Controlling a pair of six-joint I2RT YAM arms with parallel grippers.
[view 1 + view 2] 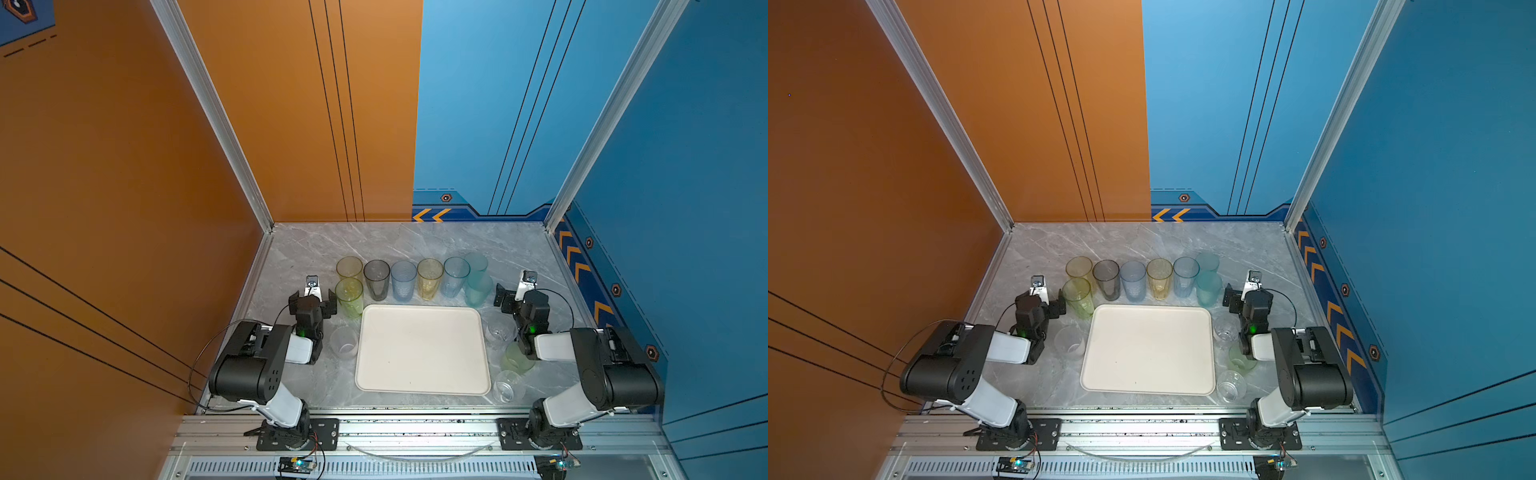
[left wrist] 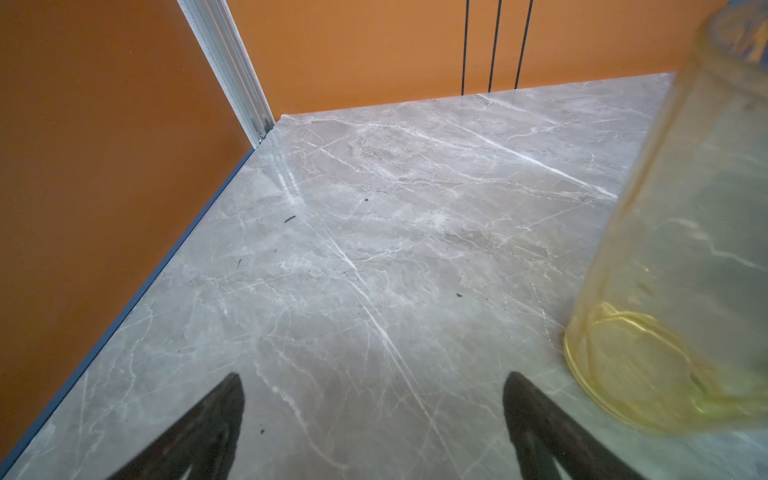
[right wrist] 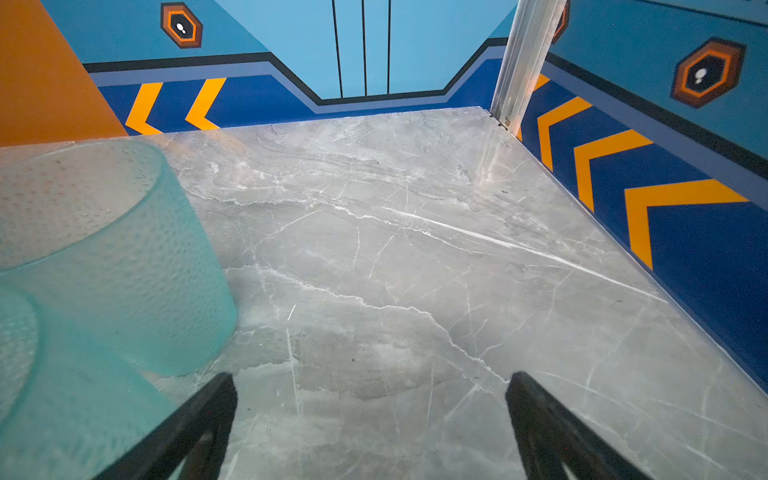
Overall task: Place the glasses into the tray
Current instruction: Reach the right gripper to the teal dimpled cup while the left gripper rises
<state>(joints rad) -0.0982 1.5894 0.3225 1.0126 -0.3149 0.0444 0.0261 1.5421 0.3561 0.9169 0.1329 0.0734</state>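
1. Twelve glasses (image 1: 403,282) stood upright on the grey marbled worktop (image 1: 415,241), none of them in the tray (image 1: 422,353).
2. The tray lay bare in the middle of the worktop, towards the front edge, in both top views (image 1: 1148,353).
3. Behind the tray ran a row: yellow glass (image 1: 349,266), grey glass (image 1: 376,280), blue, second yellow (image 1: 430,279), pale blue (image 1: 456,276), then teal (image 1: 476,262).
4. A green glass (image 1: 349,298) stood just in front of the first yellow one, and a second teal glass (image 1: 478,291) just in front of the first.
5. One clear glass (image 1: 344,343) stood left of the tray. On the right stood a clear one (image 1: 496,330), a pale green one (image 1: 515,358) and another clear one (image 1: 508,386).
6. The left jaws were spread wide and empty, just left of the green glass. The left wrist view showed a yellowish glass (image 2: 685,249) beside them.
7. The right jaws were spread wide and empty, just right of the teal pair (image 3: 124,249).
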